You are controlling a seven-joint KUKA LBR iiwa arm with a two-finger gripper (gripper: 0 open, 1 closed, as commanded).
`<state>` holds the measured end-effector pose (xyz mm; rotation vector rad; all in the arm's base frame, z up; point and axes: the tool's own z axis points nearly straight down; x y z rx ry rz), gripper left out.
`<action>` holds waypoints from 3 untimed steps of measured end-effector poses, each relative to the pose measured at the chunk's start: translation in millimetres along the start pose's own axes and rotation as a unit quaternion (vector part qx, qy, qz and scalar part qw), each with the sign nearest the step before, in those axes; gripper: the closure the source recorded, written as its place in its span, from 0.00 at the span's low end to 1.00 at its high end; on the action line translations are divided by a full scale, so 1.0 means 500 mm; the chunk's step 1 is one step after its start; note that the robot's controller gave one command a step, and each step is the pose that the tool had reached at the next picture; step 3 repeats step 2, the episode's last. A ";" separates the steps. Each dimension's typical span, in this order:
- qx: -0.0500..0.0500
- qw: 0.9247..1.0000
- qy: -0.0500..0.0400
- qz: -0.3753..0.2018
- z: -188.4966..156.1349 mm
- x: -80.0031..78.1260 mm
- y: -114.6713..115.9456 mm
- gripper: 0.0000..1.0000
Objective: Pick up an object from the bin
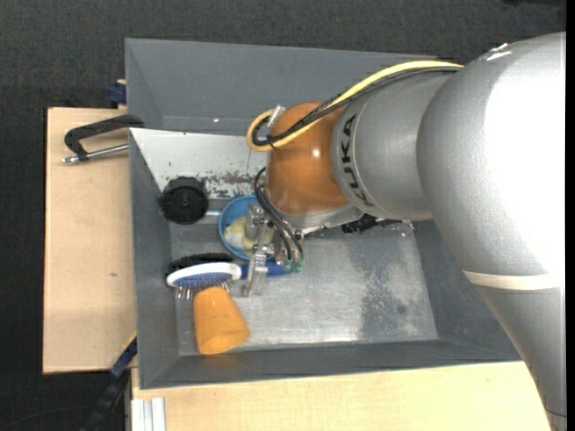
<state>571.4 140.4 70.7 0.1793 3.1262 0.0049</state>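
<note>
My gripper (269,248) hangs low over the left half of the bin, under the orange wrist cover. It sits right at the edge of a blue round dish (235,224) with something pale inside, part of which it hides. Just to its left lies a white and blue brush (202,274), whose near end reaches up to the gripper. An orange cup (218,320) lies on its side below the brush, near the front wall.
A black round knob (183,201) rests by the back-left wall. The arm covers the bin's back right. Bare grey floor stretches right of the gripper.
</note>
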 end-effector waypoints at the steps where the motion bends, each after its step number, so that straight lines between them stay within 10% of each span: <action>1: -0.001 1.000 0.000 -0.001 -0.009 0.000 0.004 1.00; 2: -0.001 1.000 -0.001 0.005 -0.321 -0.039 0.009 1.00; 3: -0.001 1.000 -0.001 0.005 -0.321 -0.039 0.009 1.00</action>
